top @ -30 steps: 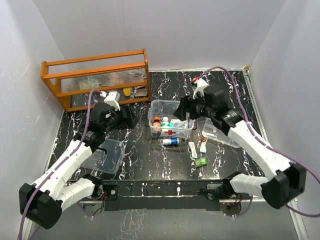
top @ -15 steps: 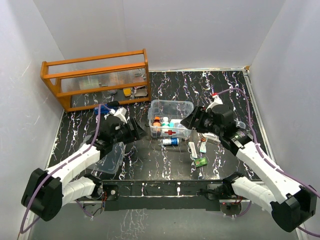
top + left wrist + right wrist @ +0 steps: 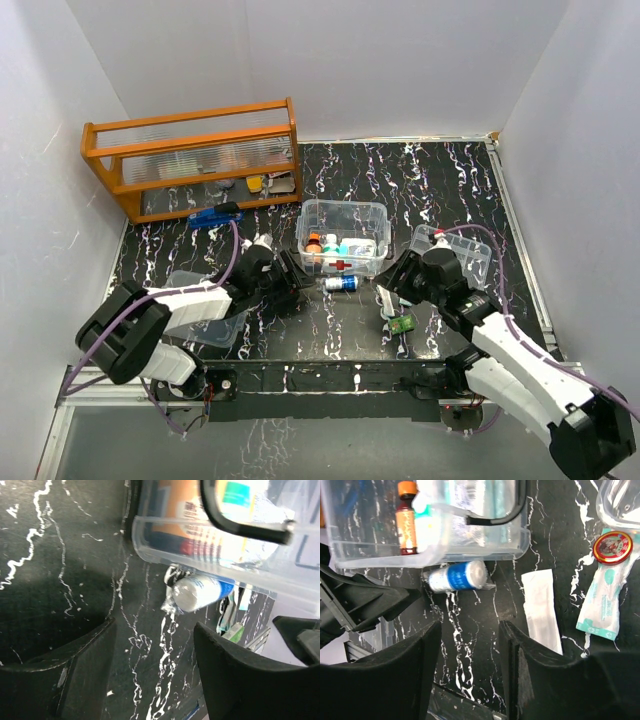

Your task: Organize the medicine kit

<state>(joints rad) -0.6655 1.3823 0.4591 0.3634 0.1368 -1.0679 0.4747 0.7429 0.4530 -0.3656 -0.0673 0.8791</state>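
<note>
Near the middle of the table stands the kit [image 3: 345,203], lid off, with an orange-capped bottle [image 3: 406,517] and other packs inside. A blue-and-white cylinder [image 3: 456,576] lies on its side just in front of the kit's near wall, touching it or almost so. Low on the table, the left gripper [image 3: 152,630] sits to the cylinder's left and the right gripper [image 3: 470,627] to its right, each with its jaws parted to a middling gap and nothing between them. Both arms seem aimed at the same cylinder, and that is the main risk: the two grippers could knock together over it. A glancing touch could also send the round body rolling along the wall or wedge it against the kit's base. A low approach might catch the dark handle [image 3: 495,517] hanging at either end of the kit, or shove the kit toward the far edge. The right arm could also sweep the white sachet [image 3: 540,610], the teal sachet [image 3: 602,600] or the red tin [image 3: 612,547] lying beside it. What the cylinder is cannot be told, and the labels inside the kit are blurred. From above, each arm covers its own jaws. The right arm hides part of a clear lid [image 3: 458,252], and whatever sits in the rack [image 3: 190,125] at the far left corner is obscured by its ribbed panels.
</note>
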